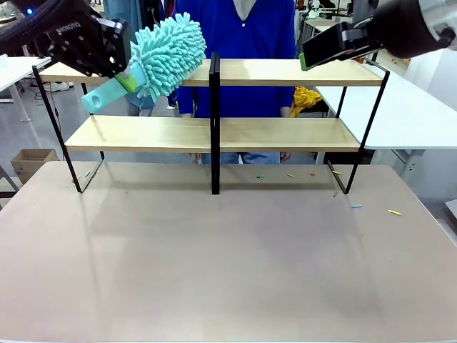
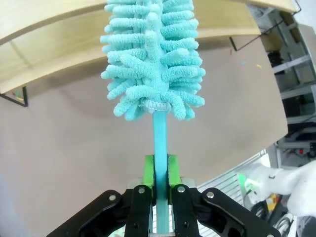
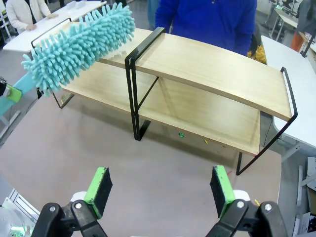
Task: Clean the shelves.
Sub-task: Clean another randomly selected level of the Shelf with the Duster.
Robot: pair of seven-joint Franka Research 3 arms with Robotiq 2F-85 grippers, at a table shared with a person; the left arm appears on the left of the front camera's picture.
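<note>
Here left end effector [image 2: 159, 172] clamps duster [image 2: 153, 64] at shelves [image 1: 285, 71].

left hand [image 2: 160, 170]: clamped, raised | right hand [image 3: 160, 185]: jaws wide apart, raised

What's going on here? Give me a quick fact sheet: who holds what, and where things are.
Left gripper: shut on the teal duster, by its handle
Duster head: at the upper left board of the shelves
Right gripper: open, empty, facing the shelves
Person: blue top, standing behind the shelves
Tabletop: small coloured scraps towards its right side
</note>
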